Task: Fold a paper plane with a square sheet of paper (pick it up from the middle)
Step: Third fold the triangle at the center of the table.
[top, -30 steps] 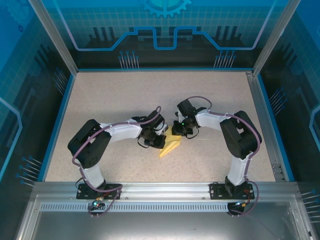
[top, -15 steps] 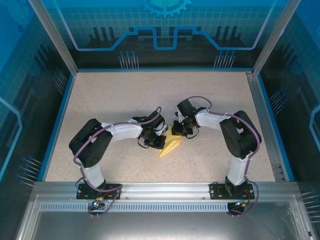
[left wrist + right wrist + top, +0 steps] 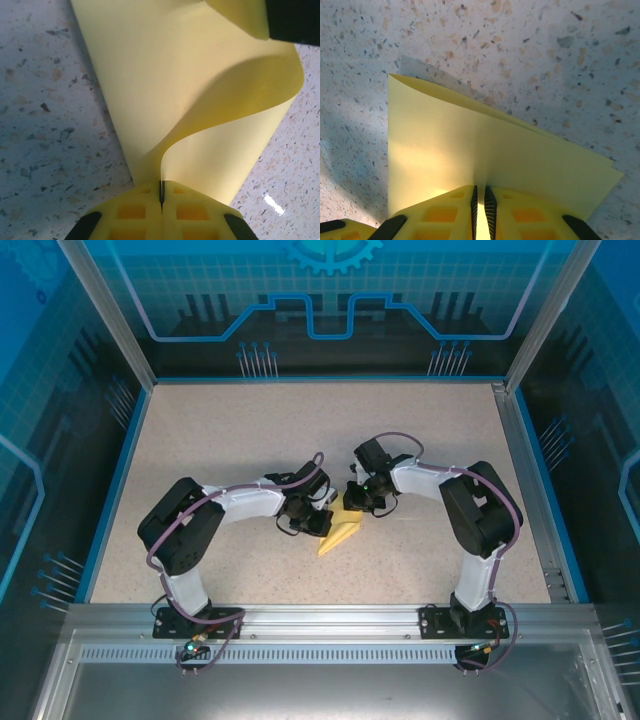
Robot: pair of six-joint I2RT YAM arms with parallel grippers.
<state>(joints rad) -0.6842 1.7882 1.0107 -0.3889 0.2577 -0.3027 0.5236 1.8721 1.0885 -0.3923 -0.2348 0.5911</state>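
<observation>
Paper (image 3: 165,90): flap bowed, one o'clock.
Left pincer (image 3: 161,192): pinching its edge.
Right pincer (image 3: 480,197): slightly open at folded layers.
Risk: opposing pulls could tear it.

The table top (image 3: 250,440) is a beige surface with small dark and brown speckles. A thin blue border (image 3: 116,490) runs along its left, far and right sides. Aluminium posts (image 3: 105,310) stand at the far corners. The back wall (image 3: 420,290) is blue, with a fine grid, line patterns and a gear drawing (image 3: 330,252). An aluminium rail (image 3: 330,617) closes the near edge. A small bright reflection of light (image 3: 272,205) lies on the surface.
</observation>
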